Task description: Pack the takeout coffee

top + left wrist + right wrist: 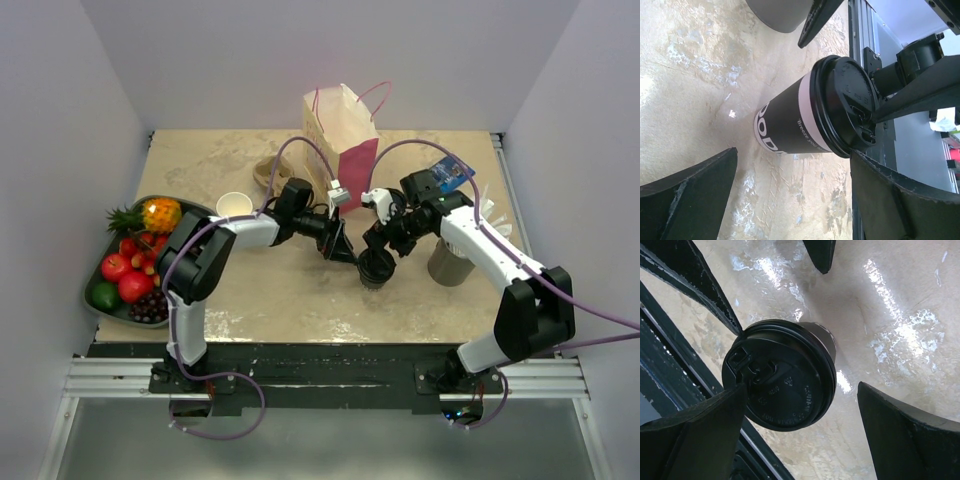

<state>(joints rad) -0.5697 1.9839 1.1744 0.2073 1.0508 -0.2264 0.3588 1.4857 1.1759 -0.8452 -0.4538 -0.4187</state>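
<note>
The takeout coffee (377, 268) stands upright on the table, a dark cup with a pale band and a black lid. In the left wrist view the cup (800, 120) is just beyond my open left gripper (795, 200), whose right finger (900, 200) is close to the lid rim. In the right wrist view the lid (782, 375) sits below my open right gripper (800, 435); its left finger (695, 435) overlaps the lid edge. From above, the left gripper (340, 246) is left of the cup and the right gripper (385, 240) is just behind it. Neither holds anything.
A paper bag (345, 140) with pink handles stands open at the back. A grey cup (450, 262) is right of the coffee. A lidless white cup (233, 205) and a fruit tray (98, 280) are on the left. A brown item (270, 172) lies beside the bag.
</note>
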